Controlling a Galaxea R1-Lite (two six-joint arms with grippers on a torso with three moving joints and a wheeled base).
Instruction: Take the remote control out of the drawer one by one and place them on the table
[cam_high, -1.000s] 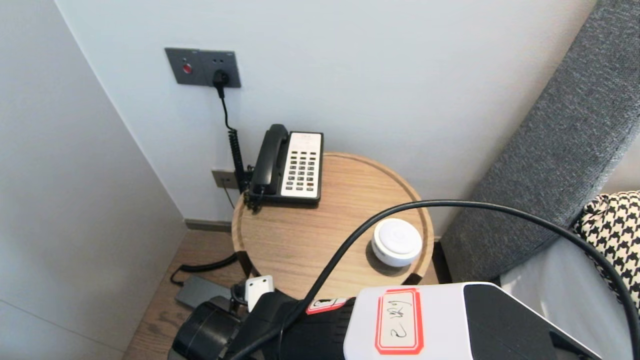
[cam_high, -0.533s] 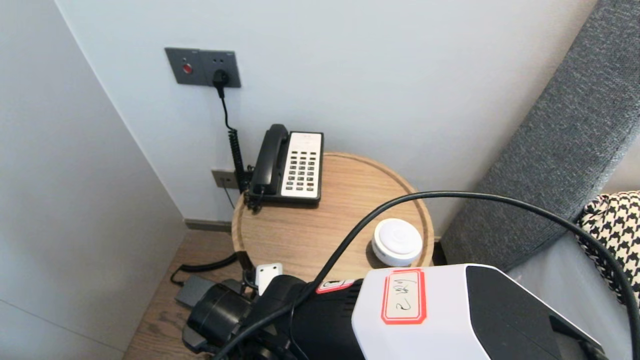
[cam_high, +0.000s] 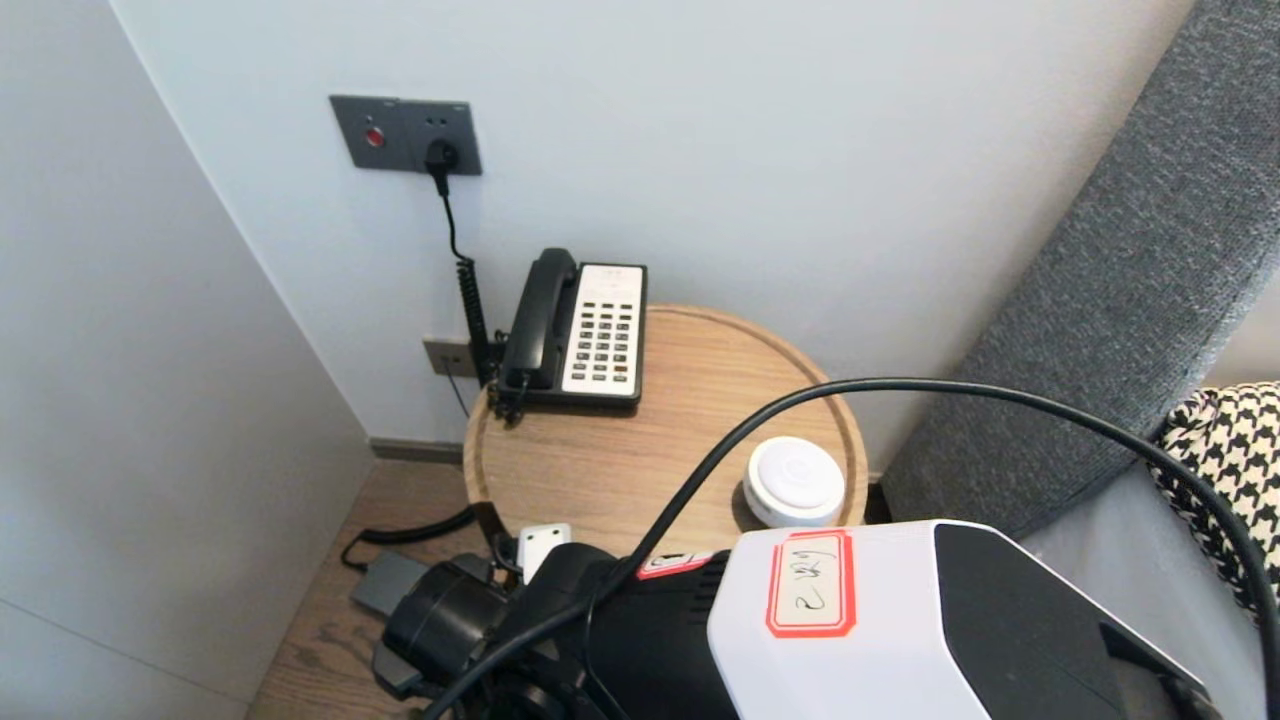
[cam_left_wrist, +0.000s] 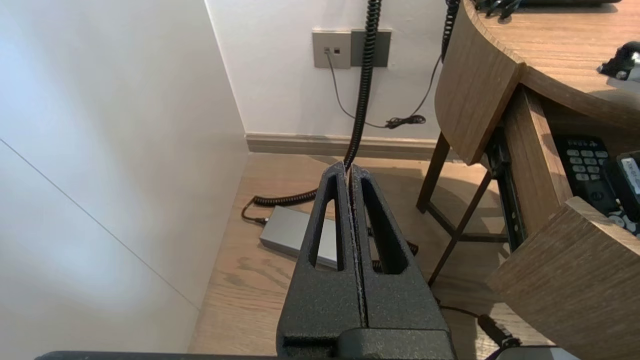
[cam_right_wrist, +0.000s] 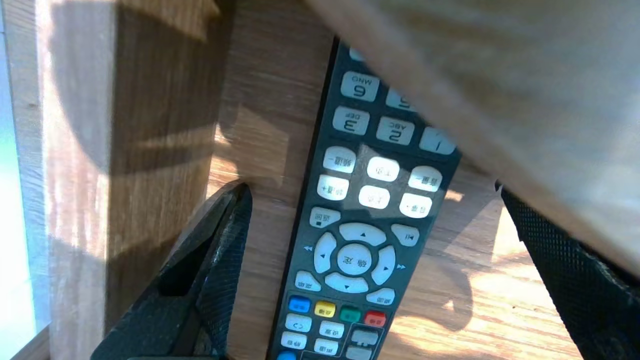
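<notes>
A round wooden table (cam_high: 600, 470) is standing in the corner, carrying a telephone (cam_high: 585, 330) and a white puck (cam_high: 795, 482), its drawer (cam_right_wrist: 260, 125) hiding from the head view under the right arm (cam_high: 830, 620). The right wrist view is showing a remote (cam_right_wrist: 360, 225) lying in that drawer, keys reading 2 ABC, 3 DEF and 6 MNO, the right gripper (cam_right_wrist: 372, 192) spreading its fingers wide either side of it. The left gripper (cam_left_wrist: 350, 167), pressed together, is hanging beside the table.

remote (cam_right_wrist: 360, 220): number end hidden under blurred wooden panel (cam_right_wrist: 500, 75) | other end cut off at view's edge
</notes>
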